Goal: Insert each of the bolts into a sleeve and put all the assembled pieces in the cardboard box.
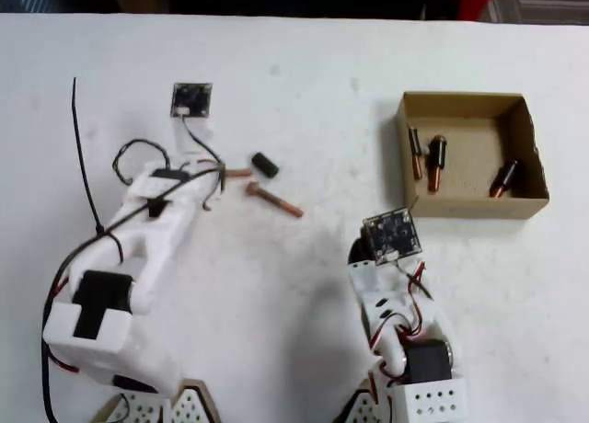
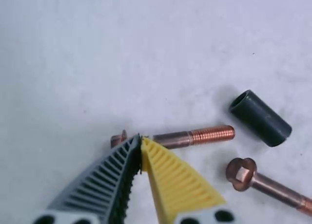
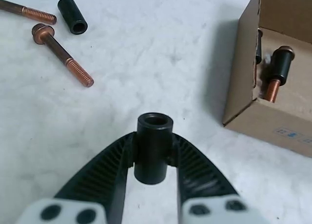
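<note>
- High view: the cardboard box (image 1: 529,199) stands on the right side of the white table (image 1: 313,64). Three assembled pieces (image 1: 435,162) lie inside it, apart from each other.
- The left arm (image 1: 138,248) stretches over the left half of the table. The left end effector (image 1: 219,175) is at a loose bolt (image 1: 238,173). The loose sleeve (image 1: 265,165) lies just beside that bolt, and the other loose bolt (image 1: 274,200) lies near both.
- The right arm (image 1: 405,331) sits in front of the box, well apart from the loose parts.
- Left wrist view: the left end effector (image 2: 140,140), one finger grey and one yellow, is shut above the shank of a loose bolt (image 2: 195,136), close to the head. The bolt lies flat on the table. The loose sleeve (image 2: 261,118) lies on its side near the threaded end, and the other loose bolt (image 2: 265,184) is close by.
- Right wrist view: the right end effector (image 3: 153,142) is clamped around the held sleeve (image 3: 155,129), which is upright with its open bore facing up. The cardboard box (image 3: 241,83) is near, with an assembled piece (image 3: 277,68) inside. The loose bolts (image 3: 61,46) and loose sleeve (image 3: 72,14) lie farther off.
</note>
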